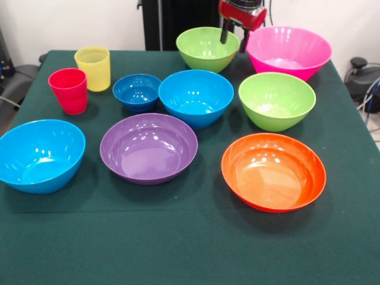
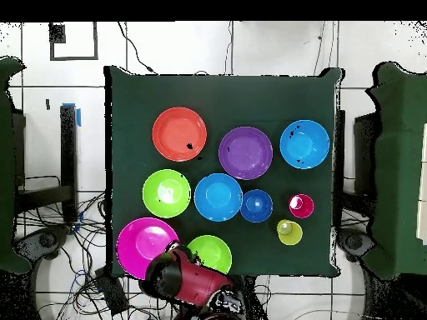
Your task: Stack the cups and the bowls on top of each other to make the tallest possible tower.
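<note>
Ten pieces stand singly on the dark green cloth tabletop (image 1: 178,249), none inside or on top of another, so by my reading the tower is not yet begun and every stacking step is left.

Largest first: the big glossy pink plastic bowl (image 1: 289,51) sits at the far side, with a lime green plastic bowl (image 1: 206,47) just beside it. The wide orange plastic bowl (image 1: 274,171) and the wide purple plastic bowl (image 1: 148,148) lie near the camera's edge. One light blue plastic bowl (image 1: 40,154) is at the near corner, well apart from the second light blue bowl (image 1: 195,97) in the middle. A second lime green bowl (image 1: 276,100) stands between pink and orange. The small dark blue plastic bowl (image 1: 137,91) touches the middle light blue bowl. The translucent yellow plastic tumbler (image 1: 92,68) and the red plastic tumbler (image 1: 69,90) stand upright, just beside each other.

The red and black arm's gripper (image 1: 234,38) hangs over the gap between the far green bowl and the pink bowl; its dark fingers (image 1: 224,34) are spread apart and empty.
</note>
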Motion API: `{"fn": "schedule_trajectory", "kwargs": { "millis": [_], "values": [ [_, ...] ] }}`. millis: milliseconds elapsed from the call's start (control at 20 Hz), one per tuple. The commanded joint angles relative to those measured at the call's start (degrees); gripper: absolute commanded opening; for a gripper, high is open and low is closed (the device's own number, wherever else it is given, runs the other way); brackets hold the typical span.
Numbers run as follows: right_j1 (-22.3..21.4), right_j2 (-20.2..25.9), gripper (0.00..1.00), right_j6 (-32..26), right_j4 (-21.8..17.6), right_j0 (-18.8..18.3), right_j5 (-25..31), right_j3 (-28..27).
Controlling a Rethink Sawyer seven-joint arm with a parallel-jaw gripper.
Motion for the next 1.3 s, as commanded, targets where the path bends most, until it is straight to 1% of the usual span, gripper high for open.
{"fn": "schedule_trajectory", "kwargs": {
  "millis": [50, 450, 550, 750, 850, 1000, 1150, 1300],
  "values": [
    [2.78, 3.23, 1.00, 11.76, 5.76, 0.70, 5.67, -5.18],
    [2.50, 3.05, 1.00, 10.99, 7.46, 0.71, 6.73, -4.43],
    [2.54, 2.71, 1.00, 11.15, 8.24, 1.28, 7.37, -4.35],
    [3.08, 1.82, 1.00, 11.01, 9.12, 2.39, 6.94, -4.41],
    [2.94, 1.04, 1.00, 10.91, 9.81, 3.41, 7.69, -4.48],
    [2.67, -0.85, 1.00, 11.29, 11.46, 6.05, 8.97, -4.59],
    [2.24, -1.97, 1.00, 11.23, 11.98, 6.76, 9.55, -4.31],
    [2.08, -3.40, 1.00, 11.82, 13.31, 8.56, 11.20, -4.72]
  ]
}}
